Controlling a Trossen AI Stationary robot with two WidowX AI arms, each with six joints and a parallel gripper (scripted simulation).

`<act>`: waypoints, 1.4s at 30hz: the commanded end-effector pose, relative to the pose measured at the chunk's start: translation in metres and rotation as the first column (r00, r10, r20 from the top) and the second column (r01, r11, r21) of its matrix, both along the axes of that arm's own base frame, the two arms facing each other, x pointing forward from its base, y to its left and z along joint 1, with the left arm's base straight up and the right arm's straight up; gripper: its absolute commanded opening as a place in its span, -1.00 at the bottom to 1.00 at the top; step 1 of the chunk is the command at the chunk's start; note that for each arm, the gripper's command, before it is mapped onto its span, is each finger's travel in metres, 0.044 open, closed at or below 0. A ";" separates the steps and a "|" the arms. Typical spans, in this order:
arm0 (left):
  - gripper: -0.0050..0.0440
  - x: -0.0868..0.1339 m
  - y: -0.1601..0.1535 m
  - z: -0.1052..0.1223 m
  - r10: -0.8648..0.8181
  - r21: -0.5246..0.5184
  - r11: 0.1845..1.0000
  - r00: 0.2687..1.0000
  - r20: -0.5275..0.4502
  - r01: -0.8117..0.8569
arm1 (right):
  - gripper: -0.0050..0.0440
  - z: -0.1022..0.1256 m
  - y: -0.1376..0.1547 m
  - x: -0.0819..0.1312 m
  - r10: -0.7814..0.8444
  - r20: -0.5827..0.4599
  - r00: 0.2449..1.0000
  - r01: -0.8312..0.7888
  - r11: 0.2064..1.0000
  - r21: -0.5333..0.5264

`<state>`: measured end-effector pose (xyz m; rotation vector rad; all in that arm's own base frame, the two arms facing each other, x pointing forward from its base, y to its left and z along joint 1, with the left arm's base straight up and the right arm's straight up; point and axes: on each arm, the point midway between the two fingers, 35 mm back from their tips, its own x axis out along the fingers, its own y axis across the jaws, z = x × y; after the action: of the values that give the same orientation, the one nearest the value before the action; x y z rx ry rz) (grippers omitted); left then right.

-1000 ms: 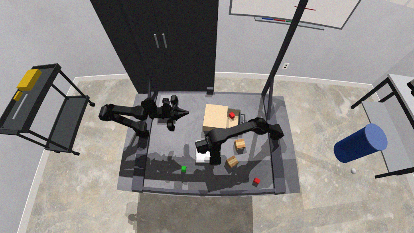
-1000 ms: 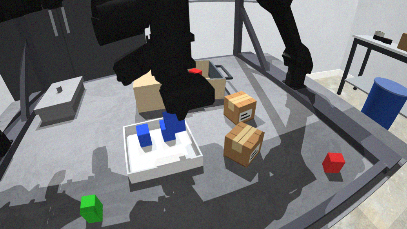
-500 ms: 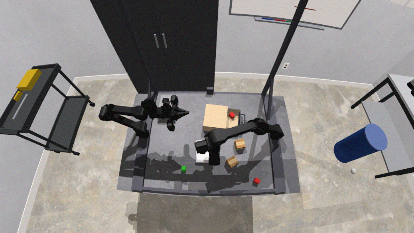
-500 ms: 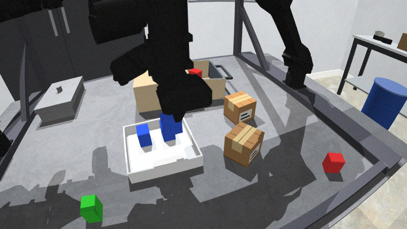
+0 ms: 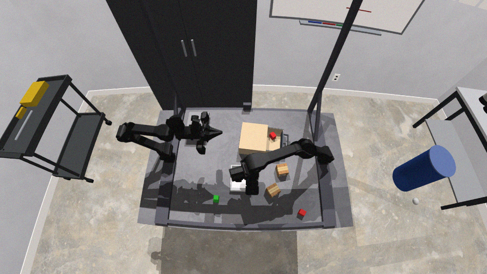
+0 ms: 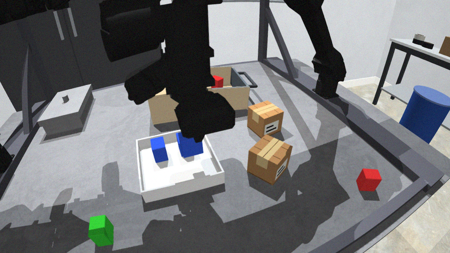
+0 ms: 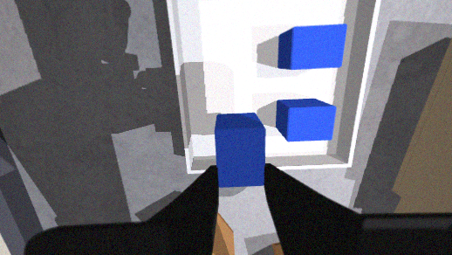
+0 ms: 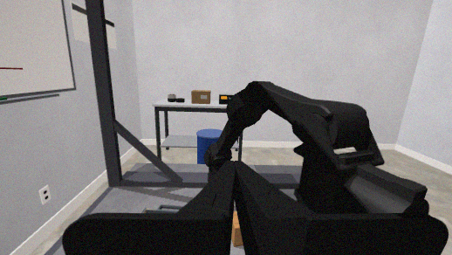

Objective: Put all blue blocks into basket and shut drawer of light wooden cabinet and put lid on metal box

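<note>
No words, brands or numbers can be read. Each of the two cardboard boxes (image 6: 265, 118) (image 6: 269, 158) on the worktop (image 6: 94, 150) carries a white label with dark bars on one side, the bars forming no readable text. On the whiteboard (image 5: 323, 10) (image 8: 35, 44) there is a plain red stroke, neither letter nor number. The orange display (image 8: 224, 98) on the far table is too small to read.
</note>
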<state>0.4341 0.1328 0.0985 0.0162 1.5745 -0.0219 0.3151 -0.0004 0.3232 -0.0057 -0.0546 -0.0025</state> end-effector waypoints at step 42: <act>-1.00 0.004 0.004 -0.018 0.000 0.018 1.000 0.998 0.059 -0.001 | -1.00 0.015 0.001 -0.004 0.003 0.039 0.999 -0.003 1.000 -0.002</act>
<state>0.4333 0.1336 0.0597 0.0163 1.5718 -0.0206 0.3151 -0.0004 0.3232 -0.0057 -0.0546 -0.0025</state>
